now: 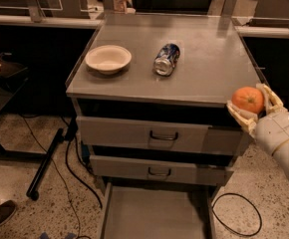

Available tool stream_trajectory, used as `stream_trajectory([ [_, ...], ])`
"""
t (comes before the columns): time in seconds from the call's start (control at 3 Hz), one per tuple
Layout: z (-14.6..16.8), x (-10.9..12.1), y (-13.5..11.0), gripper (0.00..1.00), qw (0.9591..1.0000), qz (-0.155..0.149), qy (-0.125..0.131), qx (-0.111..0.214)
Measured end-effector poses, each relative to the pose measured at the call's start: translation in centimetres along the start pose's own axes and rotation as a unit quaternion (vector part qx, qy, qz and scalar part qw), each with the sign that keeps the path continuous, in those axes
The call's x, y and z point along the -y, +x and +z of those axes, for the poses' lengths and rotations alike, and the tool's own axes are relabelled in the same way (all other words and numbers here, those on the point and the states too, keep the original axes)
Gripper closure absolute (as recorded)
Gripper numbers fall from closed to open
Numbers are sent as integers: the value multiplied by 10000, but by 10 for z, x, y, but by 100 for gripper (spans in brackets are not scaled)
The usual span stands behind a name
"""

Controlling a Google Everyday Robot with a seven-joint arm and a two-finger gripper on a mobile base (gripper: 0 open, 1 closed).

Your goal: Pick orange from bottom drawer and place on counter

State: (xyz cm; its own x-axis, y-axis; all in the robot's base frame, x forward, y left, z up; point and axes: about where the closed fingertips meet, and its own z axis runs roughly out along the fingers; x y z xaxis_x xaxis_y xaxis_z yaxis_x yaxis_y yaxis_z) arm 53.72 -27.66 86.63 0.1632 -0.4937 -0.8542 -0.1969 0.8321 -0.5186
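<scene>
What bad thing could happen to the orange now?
The gripper holds the orange beside the front right corner of the counter, not over it. If the orange slips, it would likely drop to the floor. It sits about level with the counter's edge, so moving straight across could bump it. Once set down, it might roll toward the can.

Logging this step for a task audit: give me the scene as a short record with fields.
gripper: shut on the orange, beside the counter's front right corner
orange: in the gripper, about at counter height, not yet set down
counter: holds a white bowl and a can
bottom drawer: pulled open
</scene>
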Motion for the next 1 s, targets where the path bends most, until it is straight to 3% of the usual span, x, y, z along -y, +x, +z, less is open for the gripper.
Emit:
stream_trajectory([
  [0.33,33,17,-20,100,9999,-89,-122,73],
  [0.67,76,19,-43,100,9988,-218,-411,142],
  [1.0,76,19,-43,100,9988,-219,-410,142],
])
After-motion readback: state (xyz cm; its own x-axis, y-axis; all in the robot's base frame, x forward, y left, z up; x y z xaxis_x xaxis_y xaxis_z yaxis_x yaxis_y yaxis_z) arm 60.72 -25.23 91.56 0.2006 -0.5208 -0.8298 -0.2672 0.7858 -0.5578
